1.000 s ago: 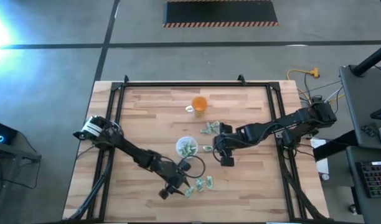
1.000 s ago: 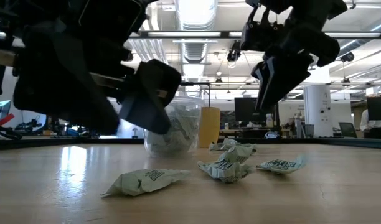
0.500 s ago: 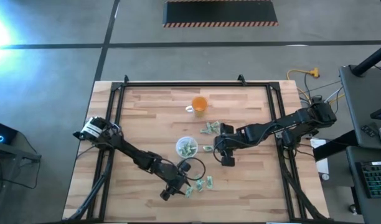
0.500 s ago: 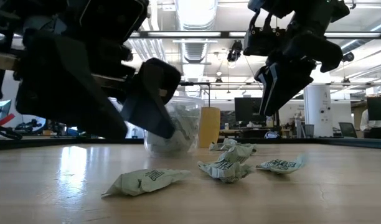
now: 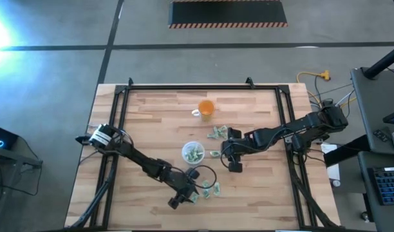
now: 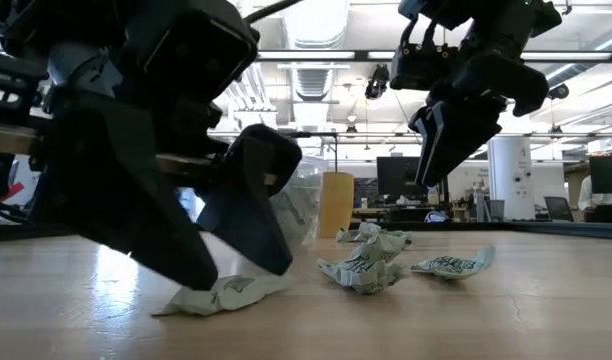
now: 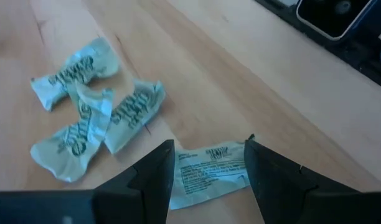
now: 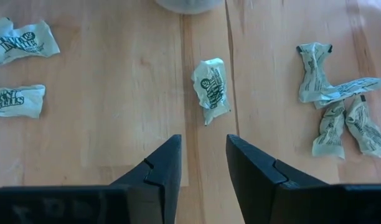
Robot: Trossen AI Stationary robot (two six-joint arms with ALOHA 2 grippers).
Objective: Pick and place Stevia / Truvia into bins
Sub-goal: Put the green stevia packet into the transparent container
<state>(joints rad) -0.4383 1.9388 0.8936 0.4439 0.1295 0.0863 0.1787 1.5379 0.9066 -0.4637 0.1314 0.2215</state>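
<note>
Several pale green sachets lie flat on the wooden table. My left gripper [image 5: 186,195] is open and low over the table near its front edge. Its two fingers stand at the two ends of one sachet [image 7: 210,173], which also shows in the low view [image 6: 218,296]. Three more sachets [image 7: 84,118] lie just beyond it. The clear round cup [image 5: 192,153] stands mid-table with sachets in it. My right gripper [image 5: 231,159] is open and empty above the table, right of the cup, with one sachet [image 8: 210,90] ahead of its fingers. My left gripper's fingers [image 7: 158,175] come down slanting to the table, one at each end of the flat sachet [image 7: 190,180]. The sachet lies on the wood. Whether the fingers touch it, I cannot tell.
An orange translucent cup [image 5: 205,108] stands toward the table's far edge. More sachets lie right of the clear cup [image 5: 216,133] and on both sides in the right wrist view [image 8: 19,37] [image 8: 337,118]. A black frame [image 5: 120,129] borders the table.
My left gripper has gone down to the table and a little toward the table's right edge, so that its open fingers now reach the wood on either side of the sachet. My right gripper has hardly moved.
</note>
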